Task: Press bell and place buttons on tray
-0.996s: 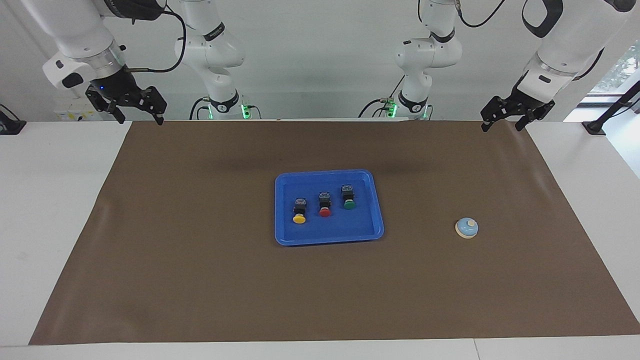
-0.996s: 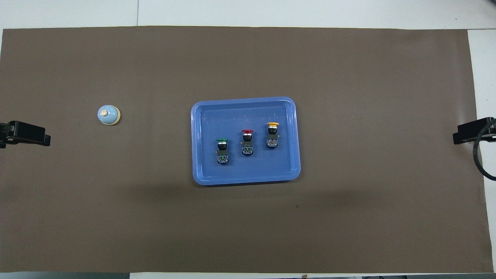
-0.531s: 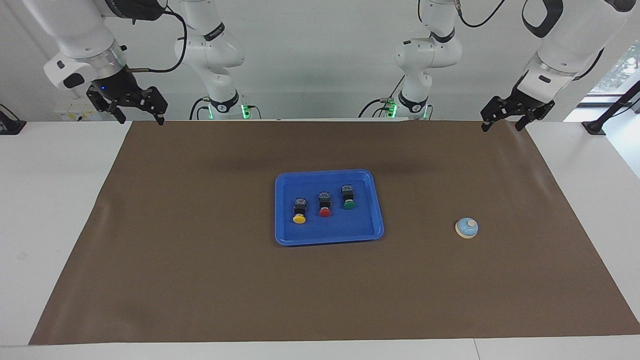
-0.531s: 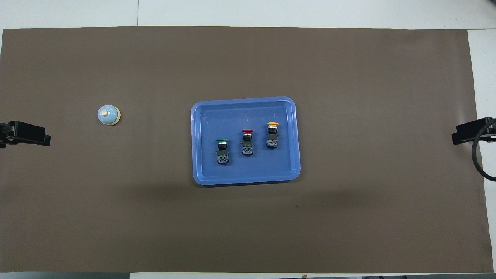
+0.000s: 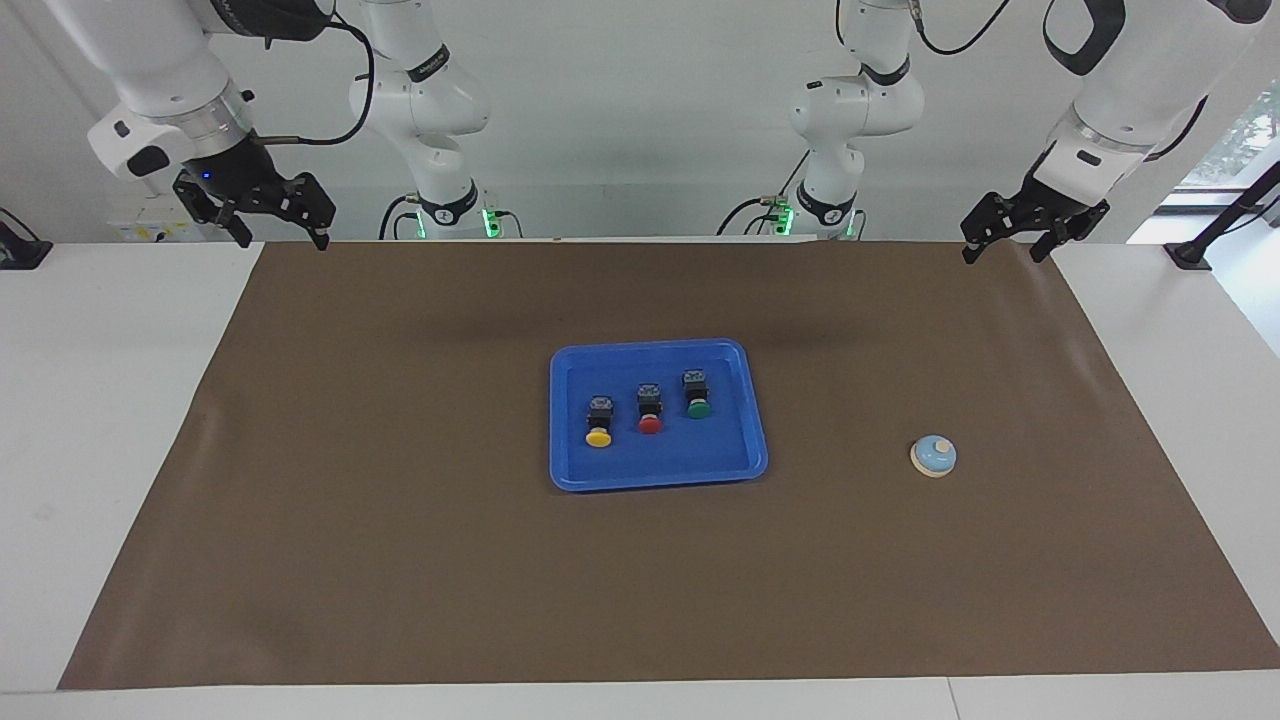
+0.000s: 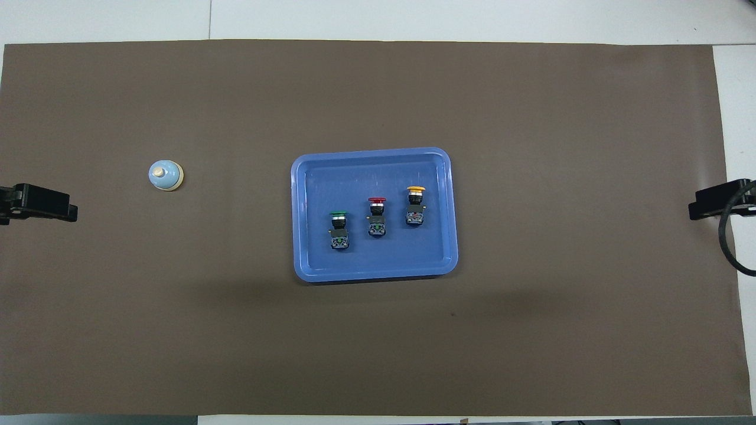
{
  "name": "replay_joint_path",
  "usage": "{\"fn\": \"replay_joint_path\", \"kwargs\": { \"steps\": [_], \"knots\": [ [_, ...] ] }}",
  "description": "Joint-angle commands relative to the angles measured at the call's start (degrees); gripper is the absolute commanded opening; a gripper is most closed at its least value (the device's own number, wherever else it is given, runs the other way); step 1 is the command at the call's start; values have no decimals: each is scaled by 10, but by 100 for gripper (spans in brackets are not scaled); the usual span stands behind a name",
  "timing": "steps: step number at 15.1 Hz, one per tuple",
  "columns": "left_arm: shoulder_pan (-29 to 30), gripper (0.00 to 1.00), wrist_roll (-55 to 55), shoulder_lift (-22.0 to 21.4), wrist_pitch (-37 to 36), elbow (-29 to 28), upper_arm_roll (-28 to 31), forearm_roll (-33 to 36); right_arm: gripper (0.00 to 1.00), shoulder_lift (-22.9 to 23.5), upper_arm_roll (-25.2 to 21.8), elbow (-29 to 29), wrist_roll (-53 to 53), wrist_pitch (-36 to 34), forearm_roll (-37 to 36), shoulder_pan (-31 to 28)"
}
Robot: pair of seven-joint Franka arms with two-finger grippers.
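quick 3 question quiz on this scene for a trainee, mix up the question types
1. True or false: all three buttons lie in the tray.
2. Which button is nearest the left arm's end of the table? A yellow button B red button C green button
3. Fill in: the bell sits on the brown ____, toward the left arm's end.

Key: 1 true. 2 C. 3 mat. The left claw and right claw both wait raised near the robots' edge, holding nothing.
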Motion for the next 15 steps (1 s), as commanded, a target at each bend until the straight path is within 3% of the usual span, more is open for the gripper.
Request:
{"fn": "replay_joint_path", "kwargs": {
  "steps": [1,2,5,7,11,15],
  "knots": [
    [-8,33,6,-6,56,-23,4,-3,100,-8,7,-8,-10,2,-3,-9],
    [-7,0,5,-13,77,-40,4,-3,100,-8,8,-8,-10,3,-3,-9],
    [-4,0,2,10,114,-47,4,-3,100,-8,7,-8,-10,2,-3,-9],
    [-3,0,2,41,149,-48,4,-3,100,-8,7,-8,-10,2,-3,-9],
    [-6,0,-2,143,236,-46,5,-2,100,-8,7,-8,-10,2,-3,-9],
    [-5,0,-5,185,306,-62,5,-2,100,-8,8,-8,-10,2,-3,-9]
  ]
}}
